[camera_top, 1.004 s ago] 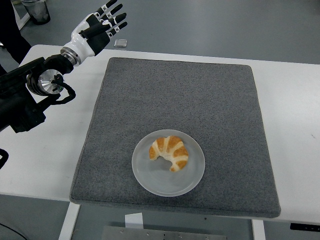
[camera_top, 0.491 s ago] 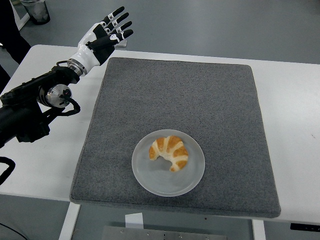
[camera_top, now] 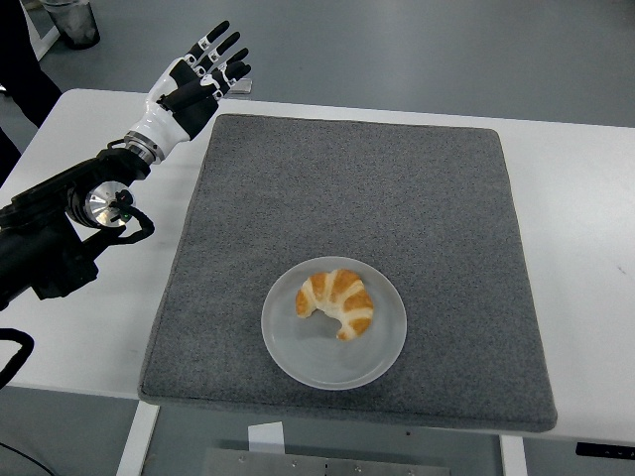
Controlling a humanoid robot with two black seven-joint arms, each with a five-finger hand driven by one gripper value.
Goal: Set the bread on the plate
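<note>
A golden croissant (camera_top: 337,300) lies on the pale round plate (camera_top: 298,352), which sits on the grey mat (camera_top: 397,198) near its front edge. My left hand (camera_top: 196,79) hovers over the table's far left corner, beyond the mat's upper left corner, far from the plate. Its fingers (camera_top: 220,50) are spread and hold nothing. The black left arm (camera_top: 60,223) reaches in from the left edge. The right arm is out of view.
A small flat object (camera_top: 241,86) lies on the floor beyond the table, just right of the left hand. A dark bin (camera_top: 71,22) stands on the floor at the top left. A person's dark clothing (camera_top: 25,69) shows at the left edge.
The left hand has shifted slightly left and down compared with half a second ago, still open. The croissant and plate have not moved.
</note>
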